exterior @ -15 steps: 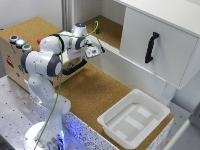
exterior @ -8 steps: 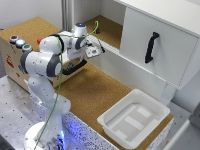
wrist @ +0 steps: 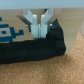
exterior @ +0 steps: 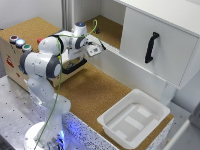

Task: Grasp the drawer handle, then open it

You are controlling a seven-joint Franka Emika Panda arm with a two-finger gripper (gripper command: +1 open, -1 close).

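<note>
Step now: the pull. The arm has got to the handle, so pulling it well is the job.
Claw: the robot's small grey claw (exterior: 95, 49) holds nothing. In the wrist view its two fingers (wrist: 35, 31) sit close together with only a thin gap, so it looks narrow.
Handle: the short black bar handle lies level on the wooden box's front, on the exterior view's left. It is right at the claw.
Around: a low white wall (exterior: 125, 72) and the brown cork floor (exterior: 95, 95). The shallow white plastic tray (exterior: 134, 118) lies lower down and is not the target.
How to do it well: I think the claw should stay closed, with its fingers behind the level bar.
Where to hook: near the middle of the bar, not the ends.
Then: pull straight out from the box's front, slowly.
Watch out: a slanted pull could make the fingers slip off.
</note>
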